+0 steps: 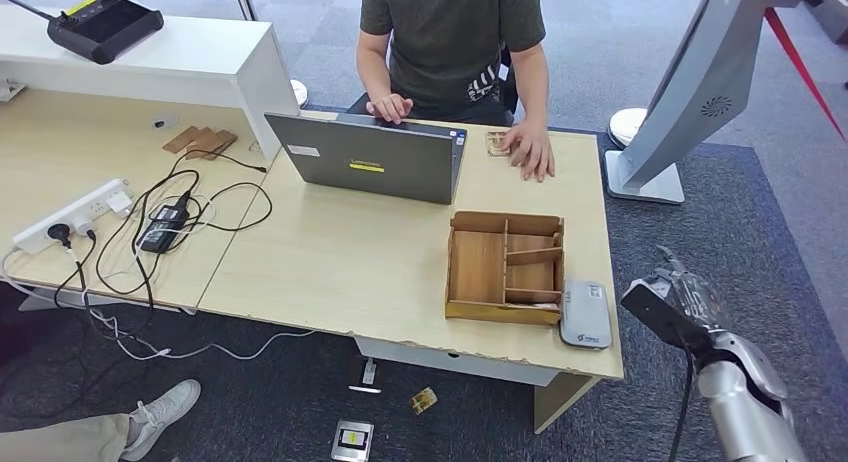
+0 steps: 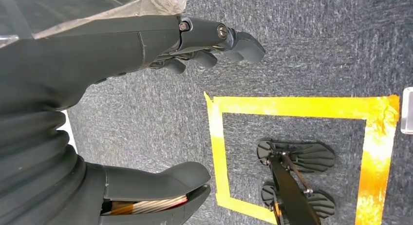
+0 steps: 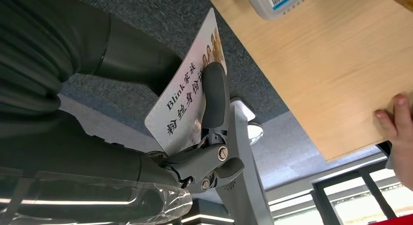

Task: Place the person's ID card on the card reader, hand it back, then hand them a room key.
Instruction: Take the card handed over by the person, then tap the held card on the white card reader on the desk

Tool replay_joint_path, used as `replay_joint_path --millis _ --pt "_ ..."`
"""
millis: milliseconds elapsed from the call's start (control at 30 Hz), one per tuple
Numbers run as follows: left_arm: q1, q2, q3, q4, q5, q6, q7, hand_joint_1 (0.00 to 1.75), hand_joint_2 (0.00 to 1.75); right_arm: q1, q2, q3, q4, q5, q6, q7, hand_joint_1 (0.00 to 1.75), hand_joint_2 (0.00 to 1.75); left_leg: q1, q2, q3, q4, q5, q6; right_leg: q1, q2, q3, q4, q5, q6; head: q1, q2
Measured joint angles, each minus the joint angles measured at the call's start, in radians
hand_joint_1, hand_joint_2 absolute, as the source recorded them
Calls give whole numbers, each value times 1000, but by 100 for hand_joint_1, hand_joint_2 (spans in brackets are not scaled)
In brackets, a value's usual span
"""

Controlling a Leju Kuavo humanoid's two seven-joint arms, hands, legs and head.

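Observation:
My right hand (image 1: 678, 296) hovers just off the desk's right edge, beside the grey card reader (image 1: 586, 314) at the desk's front right corner. In the right wrist view that hand (image 3: 146, 118) pinches a white ID card (image 3: 182, 101) with printed characters between thumb and fingers, and the card reader (image 3: 278, 0) lies a little beyond it on the desk. A person sits behind the desk with one hand (image 1: 532, 149) next to a small card (image 1: 496, 143). My left hand (image 2: 146, 49) hangs over the carpet with its fingers apart and nothing in it.
A wooden compartment tray (image 1: 505, 267) stands right beside the reader. A grey laptop (image 1: 370, 160) sits in front of the person. A power strip (image 1: 72, 216) and cables lie at the left. A white stand's base (image 1: 645, 180) is right of the desk. Cards (image 1: 352, 440) lie on the floor.

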Motion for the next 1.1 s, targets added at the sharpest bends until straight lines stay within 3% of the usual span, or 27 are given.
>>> replay_joint_path --millis 367,1100 --pt "-2 6 26 0 10 12 18 0 175 132 10 5 -209 16 52 25 175 175 0 0 0 0 0 0 0 0 0 0 0 0 0 0" --pt "-4 6 44 0 7 17 18 0 175 142 49 34 -256 69 53 36 175 175 0 0 0 0 0 0 0 0 0 0 0 0 0 0"
